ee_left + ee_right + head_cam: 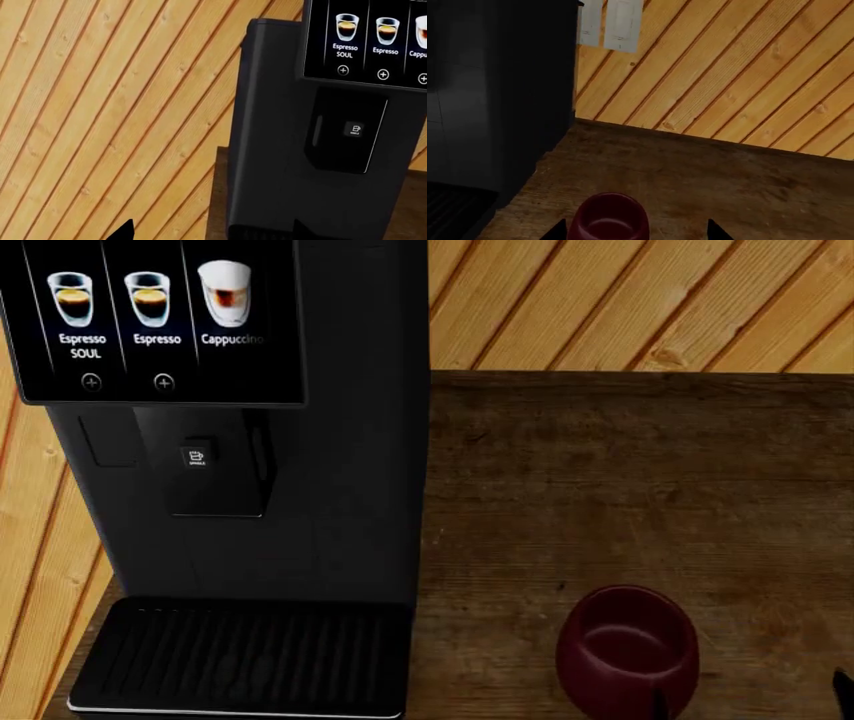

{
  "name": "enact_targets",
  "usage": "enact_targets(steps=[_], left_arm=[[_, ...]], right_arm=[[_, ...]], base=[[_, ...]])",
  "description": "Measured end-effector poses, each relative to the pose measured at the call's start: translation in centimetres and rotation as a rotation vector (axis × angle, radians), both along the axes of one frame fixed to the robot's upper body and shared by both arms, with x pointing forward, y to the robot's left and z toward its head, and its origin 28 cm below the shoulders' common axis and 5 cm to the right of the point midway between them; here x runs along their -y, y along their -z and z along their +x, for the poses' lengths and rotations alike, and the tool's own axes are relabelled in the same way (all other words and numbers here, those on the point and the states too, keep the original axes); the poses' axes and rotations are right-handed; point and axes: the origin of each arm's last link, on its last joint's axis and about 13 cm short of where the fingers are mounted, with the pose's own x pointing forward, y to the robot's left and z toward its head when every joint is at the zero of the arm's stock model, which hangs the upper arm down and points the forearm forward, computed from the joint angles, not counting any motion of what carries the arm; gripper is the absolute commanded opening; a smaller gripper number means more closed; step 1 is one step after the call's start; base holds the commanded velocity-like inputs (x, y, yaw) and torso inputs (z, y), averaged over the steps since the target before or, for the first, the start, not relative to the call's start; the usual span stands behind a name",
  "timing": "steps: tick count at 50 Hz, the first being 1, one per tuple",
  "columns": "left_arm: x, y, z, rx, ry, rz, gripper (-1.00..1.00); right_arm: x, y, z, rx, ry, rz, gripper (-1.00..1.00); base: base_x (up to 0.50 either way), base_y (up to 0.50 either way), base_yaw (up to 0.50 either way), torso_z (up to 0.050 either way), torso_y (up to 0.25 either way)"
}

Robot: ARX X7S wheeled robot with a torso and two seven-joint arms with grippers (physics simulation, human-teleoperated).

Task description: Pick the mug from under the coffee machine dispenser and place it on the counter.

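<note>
The dark red mug (625, 652) stands upright on the brown wood counter (641, 470), to the right of the black coffee machine and clear of its drip tray (240, 655). The dispenser (214, 465) has nothing under it. In the right wrist view the mug (608, 217) sits between the spread fingers of my right gripper (637, 232), nearer one finger (557, 231), not squeezed. Only the right gripper's tips (747, 702) show in the head view. My left gripper (213, 232) is open and empty, facing the wall and the machine's left edge.
The machine's drinks screen (154, 320) is above the dispenser. An orange wood-panelled wall (641, 300) runs behind the counter (727, 175), with white plates (610, 25) on it beside the machine. The counter's left edge lies just past the drip tray.
</note>
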Motion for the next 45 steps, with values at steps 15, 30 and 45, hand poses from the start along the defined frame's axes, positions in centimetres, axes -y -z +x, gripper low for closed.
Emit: enact_targets(steps=[15,30,45], left_arm=[[-0.2,0.1,0.1,0.003,-0.001,0.002,1.0],[-0.4,-0.5,-0.6,0.025,0.015,0.017,1.0],[-0.6,-1.1,-1.6,0.059,0.036,0.013,1.0]], right_arm=[[-0.9,-1.3,-0.8,0.081,0.016,0.015,1.0],[-1.3,-1.2,-1.6,0.148,0.017,0.03,1.0],[-1.5,-1.0,-2.2,0.233,0.008,0.035,1.0]], base=[[0.0,0.0,0.0,0.0,0.0],[0.0,0.0,0.0,0.0,0.0],[0.0,0.0,0.0,0.0,0.0]])
